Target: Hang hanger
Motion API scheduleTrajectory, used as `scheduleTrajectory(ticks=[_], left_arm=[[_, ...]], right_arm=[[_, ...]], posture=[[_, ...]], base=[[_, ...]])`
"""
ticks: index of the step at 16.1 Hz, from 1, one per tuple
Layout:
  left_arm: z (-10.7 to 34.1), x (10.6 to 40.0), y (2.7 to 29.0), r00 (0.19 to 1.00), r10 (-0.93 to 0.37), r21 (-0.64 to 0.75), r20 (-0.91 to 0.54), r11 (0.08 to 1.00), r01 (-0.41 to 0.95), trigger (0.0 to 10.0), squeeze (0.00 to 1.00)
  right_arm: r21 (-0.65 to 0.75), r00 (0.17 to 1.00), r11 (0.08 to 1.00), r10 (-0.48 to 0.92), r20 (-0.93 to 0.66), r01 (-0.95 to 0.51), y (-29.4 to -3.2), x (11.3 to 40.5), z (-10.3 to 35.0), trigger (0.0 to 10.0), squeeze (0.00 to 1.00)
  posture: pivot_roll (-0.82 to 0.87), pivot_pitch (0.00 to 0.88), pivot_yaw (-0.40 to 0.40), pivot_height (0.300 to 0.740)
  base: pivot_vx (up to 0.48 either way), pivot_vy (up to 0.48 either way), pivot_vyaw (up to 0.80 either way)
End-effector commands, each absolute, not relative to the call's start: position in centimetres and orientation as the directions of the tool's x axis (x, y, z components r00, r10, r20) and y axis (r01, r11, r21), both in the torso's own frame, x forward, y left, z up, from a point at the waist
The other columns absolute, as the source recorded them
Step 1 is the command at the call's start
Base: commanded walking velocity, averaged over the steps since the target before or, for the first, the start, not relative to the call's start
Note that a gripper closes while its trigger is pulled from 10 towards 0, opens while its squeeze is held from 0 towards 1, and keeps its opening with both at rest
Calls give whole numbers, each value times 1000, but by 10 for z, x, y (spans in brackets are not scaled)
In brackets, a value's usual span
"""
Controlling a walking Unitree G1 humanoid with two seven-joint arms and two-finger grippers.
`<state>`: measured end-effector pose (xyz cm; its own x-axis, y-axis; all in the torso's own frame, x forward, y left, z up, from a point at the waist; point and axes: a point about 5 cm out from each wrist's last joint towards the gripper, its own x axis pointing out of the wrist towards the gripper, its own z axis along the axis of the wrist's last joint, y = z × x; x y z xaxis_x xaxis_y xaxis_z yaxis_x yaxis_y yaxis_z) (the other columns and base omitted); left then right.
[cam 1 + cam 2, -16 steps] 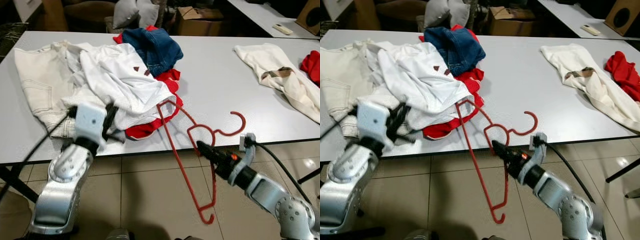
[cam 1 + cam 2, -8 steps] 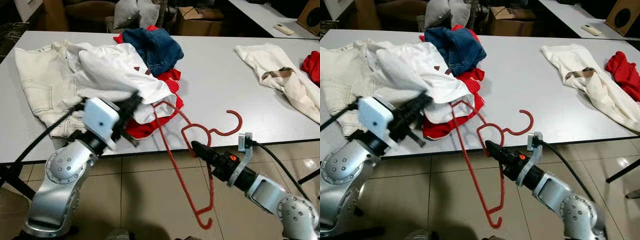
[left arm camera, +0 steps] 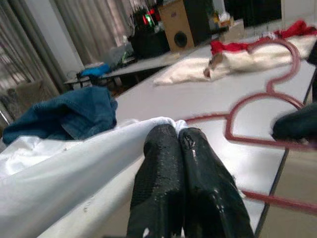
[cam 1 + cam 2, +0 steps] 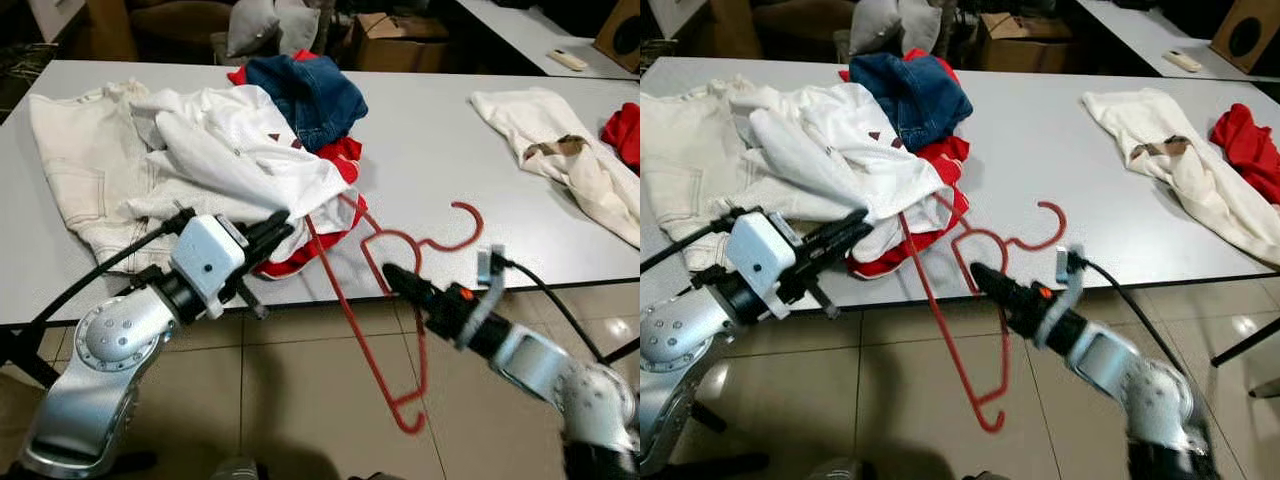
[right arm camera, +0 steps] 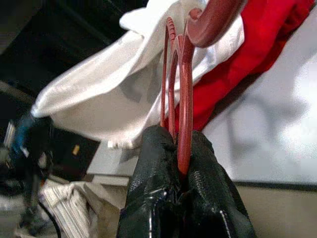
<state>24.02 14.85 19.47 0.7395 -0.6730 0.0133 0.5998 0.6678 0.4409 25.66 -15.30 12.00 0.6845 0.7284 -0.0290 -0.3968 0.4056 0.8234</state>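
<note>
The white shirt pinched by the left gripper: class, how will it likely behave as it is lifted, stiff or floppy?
Probably floppy: the white shirt sags in folds from the left gripper. It looks light, thin cloth. It may drag the red garment beneath it, since they overlap.

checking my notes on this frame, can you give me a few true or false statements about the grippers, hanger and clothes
1. The right gripper is shut on the red plastic hanger. True.
2. The left gripper is open above the table. False: it is shut on the white cotton shirt.
3. The blue denim jeans lie on the floor. False: they sit on the grey table.
4. The hanger's lower end hangs past the table edge. True.
</note>
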Motion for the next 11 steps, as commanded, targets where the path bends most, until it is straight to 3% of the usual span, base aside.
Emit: scheduleTrajectory(ticks=[1, 4, 11], left_arm=[[186, 243, 151, 761, -648, 440, -42, 672, 596, 0, 0], [185, 251, 157, 822, -568, 414, -34, 741, 529, 0, 0], [181, 252, 155, 823, -565, 402, -62, 741, 538, 0, 0]], right_arm=[[829, 711, 411, 703, -24, -379, -157, 260, 122, 10000, 0], [837, 723, 421, 689, -44, -351, -150, 258, 118, 10000, 0], [839, 808, 470, 585, -64, -274, -153, 263, 117, 10000, 0]], posture=[[103, 47, -77, 740], [101, 69, -83, 740], [97, 76, -68, 740]], base=[[0, 0, 0], [0, 0, 0], [0, 0, 0]])
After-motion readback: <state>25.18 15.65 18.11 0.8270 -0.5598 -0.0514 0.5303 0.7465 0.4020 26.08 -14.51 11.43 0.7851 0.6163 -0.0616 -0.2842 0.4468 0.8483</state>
